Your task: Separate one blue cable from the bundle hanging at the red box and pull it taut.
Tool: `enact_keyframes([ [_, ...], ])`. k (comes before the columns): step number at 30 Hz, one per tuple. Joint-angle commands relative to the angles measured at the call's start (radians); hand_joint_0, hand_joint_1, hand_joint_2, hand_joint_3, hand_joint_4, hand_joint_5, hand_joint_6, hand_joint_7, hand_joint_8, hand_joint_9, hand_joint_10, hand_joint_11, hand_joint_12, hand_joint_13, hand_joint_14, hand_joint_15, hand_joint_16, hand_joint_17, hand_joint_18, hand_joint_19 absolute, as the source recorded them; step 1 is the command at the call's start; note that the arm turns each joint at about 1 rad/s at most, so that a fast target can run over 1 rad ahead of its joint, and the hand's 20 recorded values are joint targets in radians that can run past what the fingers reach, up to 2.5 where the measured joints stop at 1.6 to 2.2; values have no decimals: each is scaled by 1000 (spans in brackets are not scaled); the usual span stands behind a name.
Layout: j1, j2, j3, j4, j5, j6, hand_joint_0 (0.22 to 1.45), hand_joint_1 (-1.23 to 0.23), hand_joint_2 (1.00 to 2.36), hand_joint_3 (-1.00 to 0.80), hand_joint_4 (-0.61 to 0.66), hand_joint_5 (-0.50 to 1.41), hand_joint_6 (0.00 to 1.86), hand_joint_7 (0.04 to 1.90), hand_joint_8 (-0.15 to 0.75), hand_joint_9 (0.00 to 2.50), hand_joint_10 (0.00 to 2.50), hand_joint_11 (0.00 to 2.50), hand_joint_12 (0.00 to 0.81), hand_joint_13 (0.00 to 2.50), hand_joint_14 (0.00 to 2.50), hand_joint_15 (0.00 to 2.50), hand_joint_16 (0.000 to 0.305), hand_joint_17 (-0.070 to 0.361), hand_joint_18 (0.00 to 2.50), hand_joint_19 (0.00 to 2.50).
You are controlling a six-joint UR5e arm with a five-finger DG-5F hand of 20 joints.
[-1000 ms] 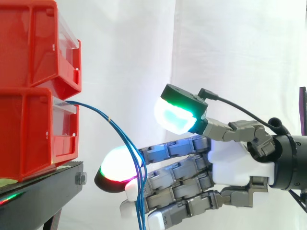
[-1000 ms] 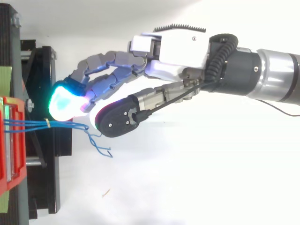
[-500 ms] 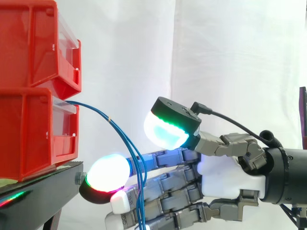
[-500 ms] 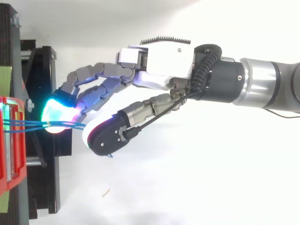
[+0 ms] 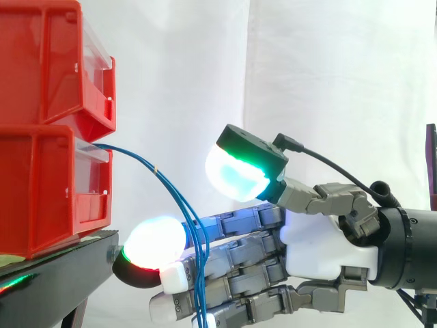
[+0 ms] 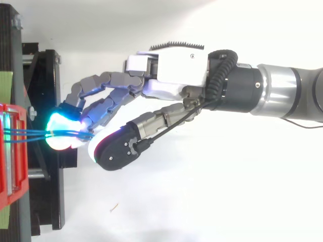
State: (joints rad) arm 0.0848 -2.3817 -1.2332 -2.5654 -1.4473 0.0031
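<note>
A bundle of thin blue cables (image 5: pixel 169 189) leaves the lower red box (image 5: pixel 41 184) and arcs down to the right, hanging across the front of my hand's fingers. In the top view the blue cables (image 6: pixel 25 133) run from the red box (image 6: pixel 12 166) to the glowing fingertips (image 6: pixel 63 132). My hand (image 5: pixel 321 239) comes in from the right with its fingers stretched toward the box and touching the strands. The thumb pad (image 5: pixel 235 174) glows green-white above them, apart from the fingers. No strand is pinched or split from the rest; the hand (image 6: pixel 176 75) is open.
A second red bin (image 5: pixel 48 61) is stacked on the lower one. Both rest on a black stand (image 5: pixel 61 273), whose edge lies just left of the fingertips. A white curtain hangs behind. Open room lies to the right of the stand around the arm.
The hand has moved left toward the red box, so its fingertips now reach the stand's edge behind the hanging cables. In the last half second it stayed at about the same height.
</note>
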Motion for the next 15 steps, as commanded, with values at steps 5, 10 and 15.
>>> enact_keyframes([
  [5, 0, -1, 0, 4, -30, 32, 583, -571, 1000, -500, 311, -168, 504, 904, 337, 741, 11, 350, 321, 602, 11, 310, 34, 77, 689, 392],
  [10, 0, -1, 3, 22, -34, 46, 591, -597, 1000, -500, 314, -166, 504, 906, 337, 750, 11, 357, 319, 610, 11, 313, 34, 76, 695, 392],
  [15, 0, 1, 8, 31, -34, 55, 580, -581, 1000, -500, 312, -166, 504, 903, 336, 756, 11, 361, 321, 616, 11, 318, 34, 76, 698, 397],
])
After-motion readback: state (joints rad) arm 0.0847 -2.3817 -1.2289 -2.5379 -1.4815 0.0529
